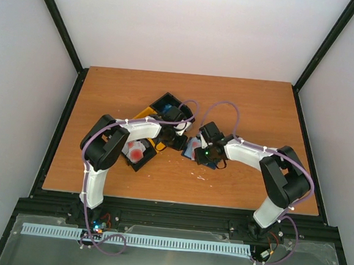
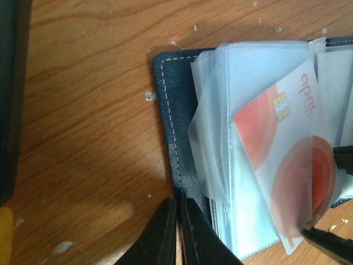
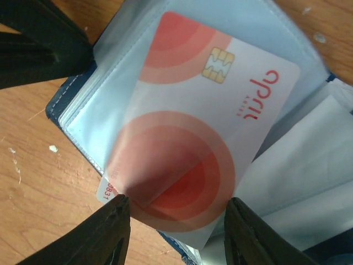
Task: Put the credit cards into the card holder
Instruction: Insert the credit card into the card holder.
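On my feed: card holder, navy grained leather-look cover, pale stitching; sleeves, clear glossy soft plastic, wrinkled; credit card, smooth white plastic, gold metallic chip; table, wood grain, scuffed, matt.

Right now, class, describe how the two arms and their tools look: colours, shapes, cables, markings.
Both the left arm and right arm have white links between bulky black joints, with a purple cable looped along each. A green light glows on the right wrist. The left tool and right tool have plain black, tapered fingers.
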`<control>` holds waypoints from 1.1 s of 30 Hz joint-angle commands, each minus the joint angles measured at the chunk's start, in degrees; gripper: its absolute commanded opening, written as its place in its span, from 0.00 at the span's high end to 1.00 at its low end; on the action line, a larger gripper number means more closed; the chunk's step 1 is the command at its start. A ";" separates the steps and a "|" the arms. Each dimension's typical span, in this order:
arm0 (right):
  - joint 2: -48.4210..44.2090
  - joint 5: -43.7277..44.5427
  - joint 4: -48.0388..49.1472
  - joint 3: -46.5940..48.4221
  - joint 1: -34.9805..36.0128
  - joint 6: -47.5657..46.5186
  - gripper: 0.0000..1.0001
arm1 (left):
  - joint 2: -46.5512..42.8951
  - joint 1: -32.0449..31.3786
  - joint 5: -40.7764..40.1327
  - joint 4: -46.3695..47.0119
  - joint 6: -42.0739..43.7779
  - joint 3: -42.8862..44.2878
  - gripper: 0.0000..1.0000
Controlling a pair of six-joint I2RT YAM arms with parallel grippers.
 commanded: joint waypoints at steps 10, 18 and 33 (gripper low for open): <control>0.14 -0.32 -1.20 -0.97 2.42 -4.28 0.49 | -1.08 -0.76 0.36 -0.83 0.12 -0.73 0.95; 2.53 6.40 0.31 -1.51 5.78 -3.39 0.49 | -1.40 -0.68 2.39 -0.02 -0.39 -1.50 0.97; 0.95 7.94 9.89 -0.55 6.94 6.09 0.53 | -2.96 -0.56 3.51 1.09 -1.46 -3.77 0.97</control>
